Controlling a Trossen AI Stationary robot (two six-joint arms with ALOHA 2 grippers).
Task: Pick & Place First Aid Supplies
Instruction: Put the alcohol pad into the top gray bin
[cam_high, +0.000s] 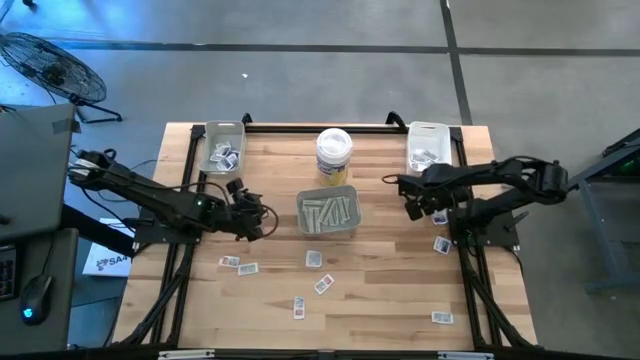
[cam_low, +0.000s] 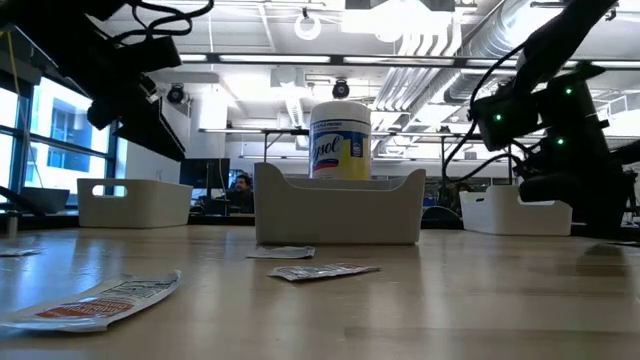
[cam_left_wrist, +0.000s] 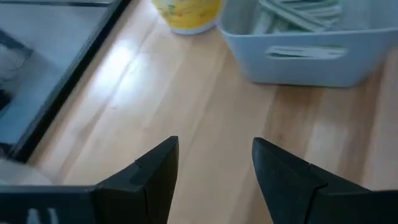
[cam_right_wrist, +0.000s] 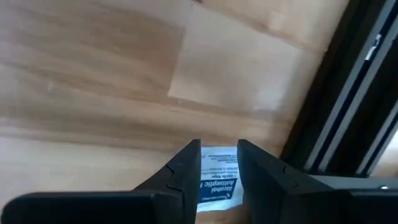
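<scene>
Packet (cam_right_wrist: 219, 180) of antiseptic wipe lies on the table between the right gripper's part-open jaws, to the right of the central tray (cam_high: 328, 213), so a level carry should prevent slipping; left gripper (cam_left_wrist: 214, 168) waits left of it, jaws apart, empty.

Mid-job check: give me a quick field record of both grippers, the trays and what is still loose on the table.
left gripper: open, empty, above bare wood left of the centre tray
right gripper: partly closed, a white packet between its fingers; on the table, not gripped
centre tray: holds long pale strips
back left tray: holds a few square packets
back right tray: holds packets
tub: upright behind the centre tray
loose packets: several scattered across the front of the table
</scene>
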